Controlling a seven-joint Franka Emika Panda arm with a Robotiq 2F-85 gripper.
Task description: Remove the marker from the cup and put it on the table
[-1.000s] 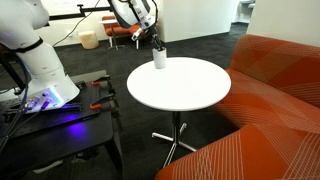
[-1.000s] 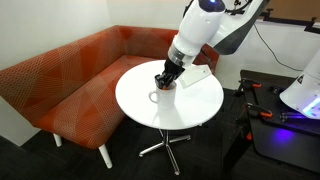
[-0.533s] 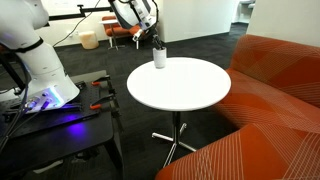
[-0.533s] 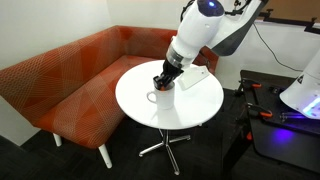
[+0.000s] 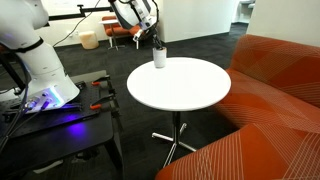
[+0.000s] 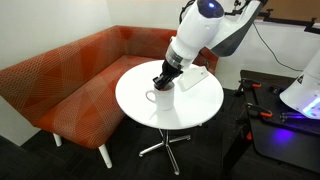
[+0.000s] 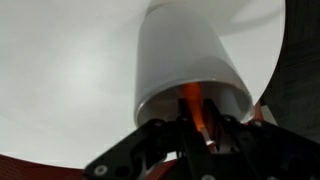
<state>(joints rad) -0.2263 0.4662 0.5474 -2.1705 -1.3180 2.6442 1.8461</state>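
Lifting straight up is what this step calls for, by my reading. The gripper [image 5: 156, 43] hangs right over the mouth of the cup [image 5: 159, 58], which stands upright near the edge of the table [image 5: 185, 92]. In the wrist view the marker [image 7: 192, 103] shows as an orange streak inside the cup [image 7: 190, 55], poking up towards the rim between the two dark fingers [image 7: 160, 135]. The jaws stand narrow, one on each side of the marker. Whether they already pinch it or only flank it, I cannot tell from these pictures.

To do it well, the grip should be firm before any rise, since a thin pen slips easily. The pull should follow the cup's own axis. Any sideways drag would press the marker against the rim, and a light cup so close to the table's edge could tip or slide off. Once the marker's lower end is clear of the rim, it can be carried inward, away from the edge and towards the bare middle of the table. There it should be lowered until it nearly lies flat and only then let go, so it does not roll.
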